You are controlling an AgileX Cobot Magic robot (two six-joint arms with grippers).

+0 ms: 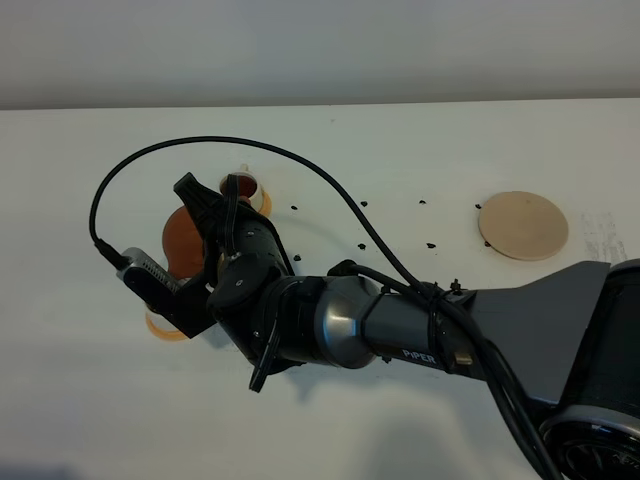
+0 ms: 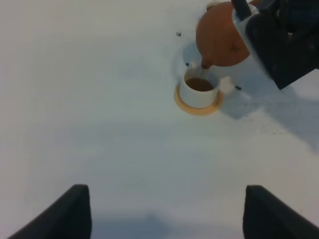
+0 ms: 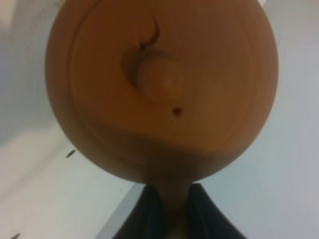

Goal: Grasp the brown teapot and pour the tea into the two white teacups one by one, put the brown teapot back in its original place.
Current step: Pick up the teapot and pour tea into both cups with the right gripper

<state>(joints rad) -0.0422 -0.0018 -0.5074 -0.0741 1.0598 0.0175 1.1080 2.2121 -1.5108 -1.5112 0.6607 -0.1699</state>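
White surface (image 1: 420, 420) carries everything. Right jaws (image 3: 169, 211) are clamped on the handle of the brown teapot (image 2: 219, 40), tilted spout-down over a white teacup (image 2: 199, 88) holding tea on its orange saucer (image 2: 192, 107). Left jaws (image 2: 164, 214) stand apart, holding nothing. Beige coaster (image 1: 523, 225) lies bare, far right.

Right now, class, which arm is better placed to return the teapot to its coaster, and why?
The right. Its gripper already grips the teapot by the handle, and the coaster lies on its side. The left gripper is open and empty.
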